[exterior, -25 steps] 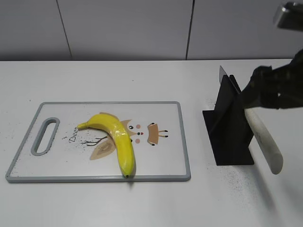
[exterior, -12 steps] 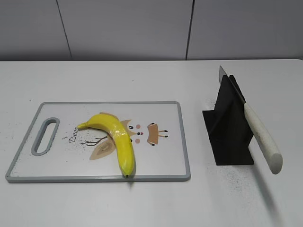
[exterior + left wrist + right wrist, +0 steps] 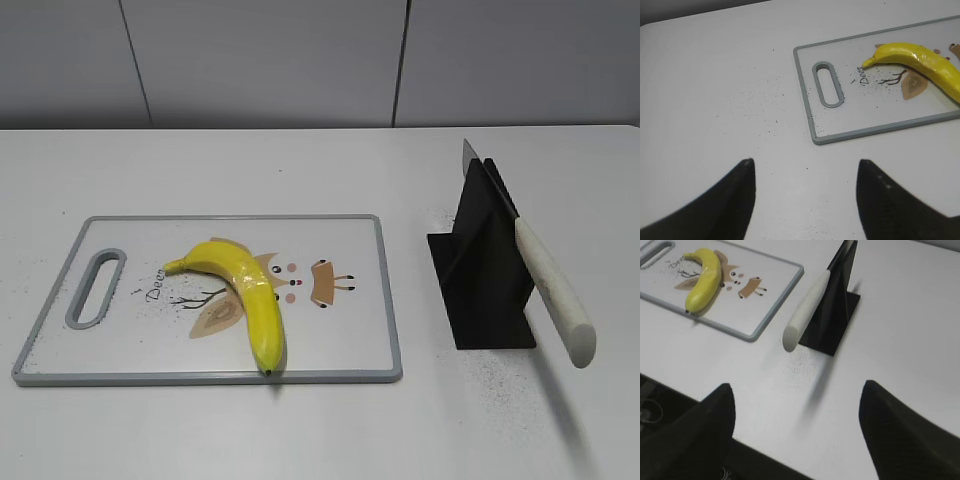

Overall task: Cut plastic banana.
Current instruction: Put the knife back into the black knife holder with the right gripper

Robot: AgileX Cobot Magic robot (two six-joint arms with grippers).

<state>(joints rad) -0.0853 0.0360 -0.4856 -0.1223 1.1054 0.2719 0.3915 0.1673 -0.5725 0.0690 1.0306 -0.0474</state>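
A yellow plastic banana (image 3: 245, 296) lies whole on the white cutting board (image 3: 340, 340); it also shows in the left wrist view (image 3: 920, 62) and the right wrist view (image 3: 702, 277). A knife with a white handle (image 3: 553, 290) rests slanted in a black stand (image 3: 485, 275), also seen in the right wrist view (image 3: 807, 310). My left gripper (image 3: 802, 172) is open and empty over bare table left of the board. My right gripper (image 3: 797, 395) is open and empty above the table's front edge, short of the knife. Neither gripper shows in the exterior view.
The board (image 3: 820, 140) has a grey rim and a slot handle (image 3: 827, 90) at its left end. Dark specks dot the white table. A grey wall stands behind. The table's front edge (image 3: 740, 440) runs under my right gripper.
One second ago my right arm was at the knife handle in the exterior view; it has since drawn out of that view. Knife, stand and banana have not moved.
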